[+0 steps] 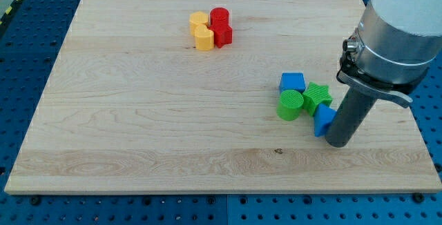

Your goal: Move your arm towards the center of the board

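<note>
My tip (338,143) rests on the wooden board (138,114) in the lower right of the frame, touching or just beside a small blue block (322,120) whose right side the rod hides, so I cannot make out its shape. The rod carries nothing; it has no jaws to open or close. My arm's upper body is cut off by the frame's right and top edges. Left of the tip sit a green star (318,96), a green cylinder (291,105) and a blue cube (292,82), bunched together. Well apart, in the upper middle, two yellow blocks (201,32) and two red blocks (221,26) are pressed close; their exact shapes are hard to tell. The board's centre lies to the left of my tip.
</note>
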`<action>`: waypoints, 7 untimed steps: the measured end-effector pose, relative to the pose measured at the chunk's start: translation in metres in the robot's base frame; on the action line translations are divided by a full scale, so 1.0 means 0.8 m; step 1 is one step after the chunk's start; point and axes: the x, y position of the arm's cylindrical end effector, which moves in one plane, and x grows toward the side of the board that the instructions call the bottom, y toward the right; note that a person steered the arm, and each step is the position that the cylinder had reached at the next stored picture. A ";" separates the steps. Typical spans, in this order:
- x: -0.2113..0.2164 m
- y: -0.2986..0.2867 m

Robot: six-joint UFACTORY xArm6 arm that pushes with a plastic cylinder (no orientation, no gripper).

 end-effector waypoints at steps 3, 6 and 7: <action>-0.029 0.000; -0.031 0.008; -0.024 0.026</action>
